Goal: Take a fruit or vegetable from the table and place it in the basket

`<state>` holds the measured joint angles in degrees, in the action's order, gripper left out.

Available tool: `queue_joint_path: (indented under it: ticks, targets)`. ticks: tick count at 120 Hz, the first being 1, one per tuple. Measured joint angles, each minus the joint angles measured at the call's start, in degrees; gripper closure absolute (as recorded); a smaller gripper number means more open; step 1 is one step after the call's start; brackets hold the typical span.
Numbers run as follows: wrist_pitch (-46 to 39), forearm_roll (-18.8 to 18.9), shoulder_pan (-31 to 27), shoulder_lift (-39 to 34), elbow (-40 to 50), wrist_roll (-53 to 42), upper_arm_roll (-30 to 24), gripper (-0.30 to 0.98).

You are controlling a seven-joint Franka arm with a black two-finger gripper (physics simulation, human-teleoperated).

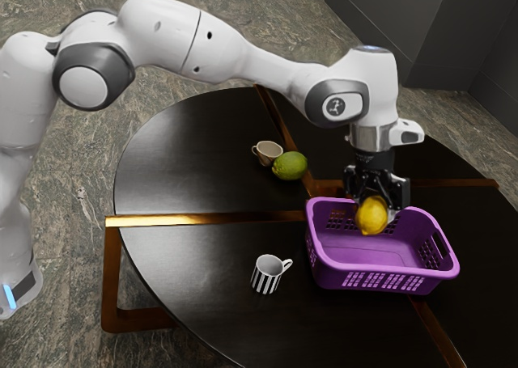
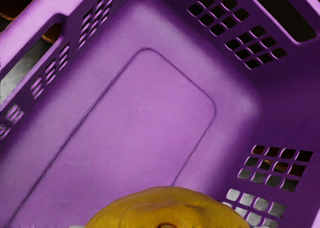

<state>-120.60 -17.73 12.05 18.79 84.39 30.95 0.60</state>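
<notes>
Over the purple basket [image 1: 380, 268], my end effector [image 1: 375, 212] has the yellow lemon [image 1: 371, 217] gripped between its two fingers, at the basket's opening. From the wrist view I read open basket floor beside the fruit, so a short lowering and a release look like what is called for.

My first worry is the wall. In the exterior view the lemon appears closer to the basket's far long side than to its near one, and I can't judge the clearance exactly. If I come down skewed toward that side, a finger could catch the rim and tip or shove the basket across the counter [image 1: 186, 166].

The second is the fruit itself. It is rounded and smooth-looking, with much of it hanging below the fingers, so a knock against the wall could roll it out of the grip. Letting go too high might make it bounce off the floor or side, though the walls should probably contain it. Opening wide near the rim could also push the basket. The striped mug [image 1: 266, 274] stands apart, so I expect little trouble there.
</notes>
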Motion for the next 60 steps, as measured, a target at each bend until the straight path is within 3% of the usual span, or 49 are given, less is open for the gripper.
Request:
queue_joint_path:
  ticks: [24,39,60]
  targets:
    - [-0.05,-0.01,-0.89,1.51,-0.74,2.1,-0.08,0.35]
    - [-0.16,-0.8,-1.66,1.58,-0.93,2.75,-0.1,0.15]
    - [-0.26,-1.53,-1.77,1.27,-0.95,2.6,0.11,0.04]
